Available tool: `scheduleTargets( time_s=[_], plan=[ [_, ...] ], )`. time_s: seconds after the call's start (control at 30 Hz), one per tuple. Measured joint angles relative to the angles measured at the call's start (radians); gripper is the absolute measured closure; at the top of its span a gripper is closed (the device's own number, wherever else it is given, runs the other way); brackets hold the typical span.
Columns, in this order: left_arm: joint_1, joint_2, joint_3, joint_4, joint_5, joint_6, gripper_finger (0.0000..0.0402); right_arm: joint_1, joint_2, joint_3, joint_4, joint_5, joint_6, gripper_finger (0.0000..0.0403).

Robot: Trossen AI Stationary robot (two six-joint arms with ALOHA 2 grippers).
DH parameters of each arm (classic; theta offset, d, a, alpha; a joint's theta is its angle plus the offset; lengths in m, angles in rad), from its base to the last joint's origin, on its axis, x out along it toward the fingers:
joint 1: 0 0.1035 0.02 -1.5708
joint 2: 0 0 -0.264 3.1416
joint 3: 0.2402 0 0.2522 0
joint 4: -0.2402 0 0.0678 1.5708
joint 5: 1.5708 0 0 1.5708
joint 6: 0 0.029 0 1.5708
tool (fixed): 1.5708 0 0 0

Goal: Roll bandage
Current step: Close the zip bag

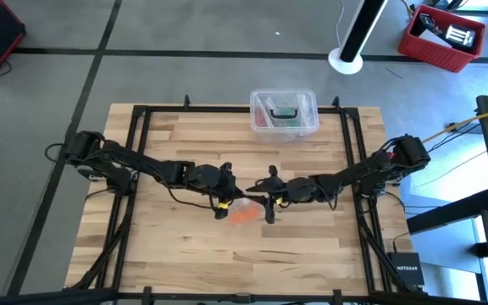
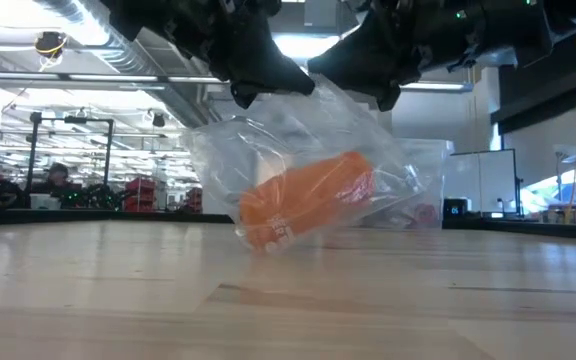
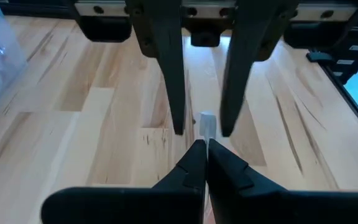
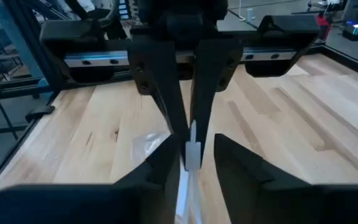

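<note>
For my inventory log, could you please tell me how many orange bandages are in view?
1. The bandage sits rolled inside a clear bag held up at mid-table between both arms. Others may be hidden in the box at the far edge.

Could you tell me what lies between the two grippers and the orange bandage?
A clear plastic bag: the low view shows it wrapped around the bandage, its top held up at the left gripper.
</note>
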Motion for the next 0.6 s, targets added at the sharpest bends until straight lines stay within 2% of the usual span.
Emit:
scheduleTargets(
  time_s=[0.37,0.6],
  plan=[
    [-0.005,-0.001,-0.001,0.018,0.0,0.006,0.0401,-0.004,0.001,0.001,-0.03,-0.017,-0.024,0.0382],
    [-0.007,-0.023,-0.003,0.017,0.001,0.027,0.0401,-0.003,-0.001,0.004,-0.076,-0.071,-0.012,0.0377]
  ],
)
